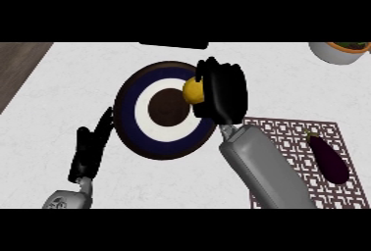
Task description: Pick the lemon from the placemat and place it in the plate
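I have the right hand [222,93] curled round the lemon [193,90], held over the plate [168,110]'s right rim. Placing step underway, I judge; next: uncurl fingers to release. Left hand [91,149] rests open left of plate.

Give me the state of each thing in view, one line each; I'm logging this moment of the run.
lemon: held in the right hand, over the plate's right part.
right hand: shut on the lemon.
left hand: open, fingers straight, left of the plate.
plate: flat on the counter.
eggplant: lying on the placemat.
placemat: flat, partly under the right forearm.
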`<state>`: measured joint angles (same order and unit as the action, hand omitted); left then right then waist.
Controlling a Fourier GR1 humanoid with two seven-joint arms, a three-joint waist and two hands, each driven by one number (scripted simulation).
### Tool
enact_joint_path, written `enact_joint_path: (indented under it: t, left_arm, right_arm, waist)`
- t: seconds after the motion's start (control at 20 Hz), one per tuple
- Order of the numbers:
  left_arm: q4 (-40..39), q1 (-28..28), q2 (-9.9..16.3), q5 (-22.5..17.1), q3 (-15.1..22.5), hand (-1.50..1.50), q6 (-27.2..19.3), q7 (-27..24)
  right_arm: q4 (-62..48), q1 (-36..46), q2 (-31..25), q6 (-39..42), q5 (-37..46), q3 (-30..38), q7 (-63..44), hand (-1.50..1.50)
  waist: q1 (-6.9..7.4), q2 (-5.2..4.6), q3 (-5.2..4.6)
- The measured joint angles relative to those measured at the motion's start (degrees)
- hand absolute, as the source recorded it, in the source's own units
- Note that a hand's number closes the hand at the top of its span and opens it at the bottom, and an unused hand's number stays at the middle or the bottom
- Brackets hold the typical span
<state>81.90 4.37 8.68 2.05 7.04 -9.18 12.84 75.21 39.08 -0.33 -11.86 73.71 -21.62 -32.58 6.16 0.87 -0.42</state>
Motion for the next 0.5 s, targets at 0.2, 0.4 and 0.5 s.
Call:
enact_joint_path:
  t: [0.2, 0.4, 0.5]
  left_arm:
    - [-0.3, 0.9, -0.8, 0.3, 0.6, 0.0, -0.2, 0.1]
    - [-1.0, 1.8, -1.0, 0.4, 0.6, 0.0, -0.1, 0.1]
    - [-1.3, 2.6, -0.8, 0.4, 0.3, 0.0, 0.0, 0.3]
  right_arm:
    - [-0.7, 5.2, 0.2, -1.0, 2.7, -5.4, -16.3, 1.5]
    - [-2.5, 11.0, 0.1, 0.5, 2.7, -11.0, -28.1, 1.5]
    - [-4.1, 13.7, -0.1, 1.0, 2.1, -13.0, -30.8, 1.5]
  waist:
    - [0.64, -0.37, 0.08]
    - [0.82, -0.8, 0.14]
    - [0.73, -1.01, 0.16]
